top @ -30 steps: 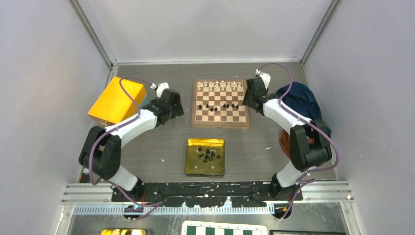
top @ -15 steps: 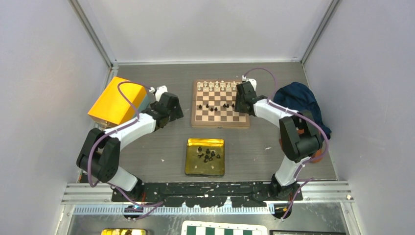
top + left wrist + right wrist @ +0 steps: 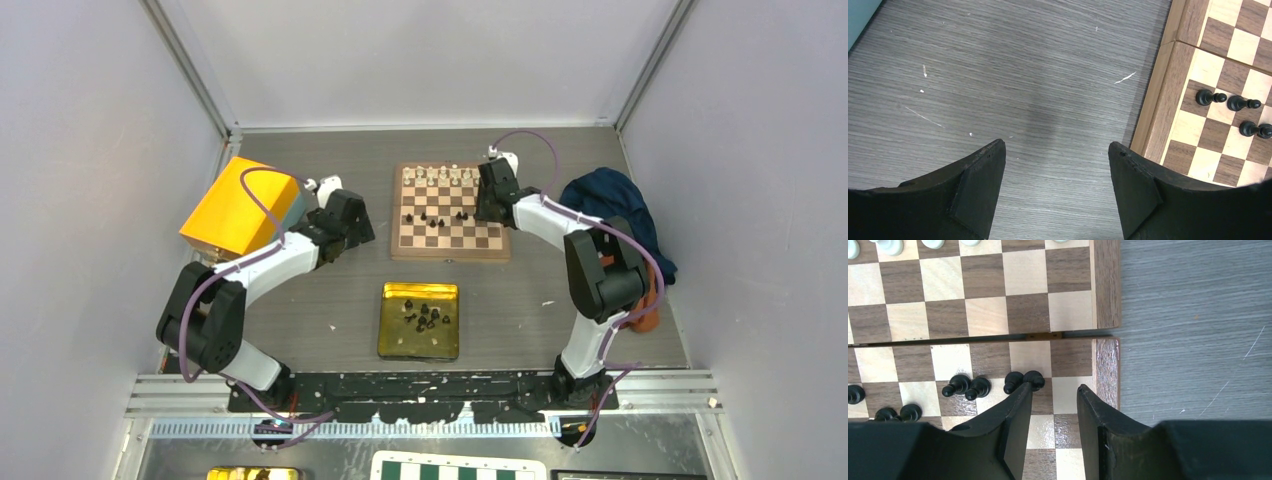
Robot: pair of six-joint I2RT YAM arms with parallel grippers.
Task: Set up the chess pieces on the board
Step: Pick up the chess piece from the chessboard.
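The wooden board [image 3: 449, 240] lies at the table's middle back. Cream-white chess pieces [image 3: 450, 176] line its far edge, and several black ones [image 3: 440, 216] stand mid-board. My right gripper [image 3: 487, 205] hovers low over the board's right columns. In the right wrist view it [image 3: 1054, 387] is open with only bare squares in the gap, and a black pawn [image 3: 1023, 380] sits just off its left fingertip. My left gripper [image 3: 360, 215] is open over the table beside the board's left rim [image 3: 1158, 115], as the left wrist view [image 3: 1057, 145] shows. Four black pieces [image 3: 1210, 97] stand nearby.
A gold tin tray [image 3: 392, 342] holding several black pieces [image 3: 424, 316] sits in front of the board. An orange box [image 3: 238, 205] stands at the back left. A dark blue cloth [image 3: 615, 205] lies at the right. A green-and-white checkered board [image 3: 455, 468] pokes in at the bottom edge.
My right gripper has swung left from beside the board's right rim to over its right columns, and its jaws have narrowed. The left arm has barely moved.
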